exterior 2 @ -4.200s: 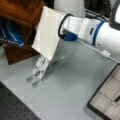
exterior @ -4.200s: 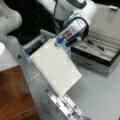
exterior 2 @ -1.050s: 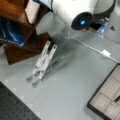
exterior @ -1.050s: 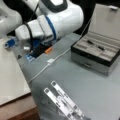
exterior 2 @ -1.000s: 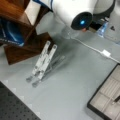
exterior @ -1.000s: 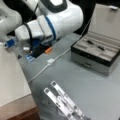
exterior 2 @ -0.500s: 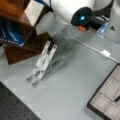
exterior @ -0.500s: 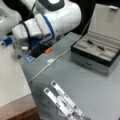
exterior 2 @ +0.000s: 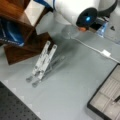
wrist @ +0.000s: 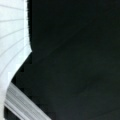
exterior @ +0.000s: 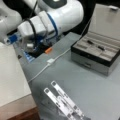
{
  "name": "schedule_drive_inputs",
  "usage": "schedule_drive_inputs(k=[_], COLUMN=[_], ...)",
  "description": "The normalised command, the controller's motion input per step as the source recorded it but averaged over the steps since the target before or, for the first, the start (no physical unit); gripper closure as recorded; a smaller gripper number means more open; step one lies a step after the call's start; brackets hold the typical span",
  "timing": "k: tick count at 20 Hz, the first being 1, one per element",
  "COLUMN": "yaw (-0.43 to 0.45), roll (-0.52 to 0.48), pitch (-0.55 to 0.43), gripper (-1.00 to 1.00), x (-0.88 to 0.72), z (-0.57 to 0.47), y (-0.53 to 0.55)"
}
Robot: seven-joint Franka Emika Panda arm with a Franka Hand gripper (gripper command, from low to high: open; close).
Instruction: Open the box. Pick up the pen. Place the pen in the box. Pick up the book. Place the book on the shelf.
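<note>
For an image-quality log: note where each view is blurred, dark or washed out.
In a front view the book is washed out and the rack smeared; in a front view the arm blurs; the wrist view is mostly black.

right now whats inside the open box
The box stands open, lid up. In its beige compartmented lining lies the pen, dark, across the rear compartments. The other compartments look empty; in a front view only part of the lining shows.

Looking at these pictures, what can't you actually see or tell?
- gripper: its jaws run off a front view's left edge.
- book: cut by that edge; binding unseen.
- pen in the open box: a dark blur.
- Wrist view: mostly black.
</note>
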Motion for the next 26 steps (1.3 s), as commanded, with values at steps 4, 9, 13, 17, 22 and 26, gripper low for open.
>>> schedule_drive_inputs(k=[4, 9, 13, 17, 22, 26], yaw=[-0.165, -0.267, -0.365, -0.489, -0.594, -0.554], roll=[0.145, 0.140, 0.152, 0.251, 0.433, 0.454], pitch=[-0.067, -0.070, -0.066, -0.106, -0.202, -0.182], gripper=[-1.00, -1.00, -1.00, -1.00, -1.00, -1.00], x=[0.07, 0.26, 0.40, 0.46, 0.42, 0.32], z=[0.04, 0.03, -0.03, -0.10, -0.15, -0.12], y=[0.36, 0.36, 0.33, 0.40, 0.44, 0.42])
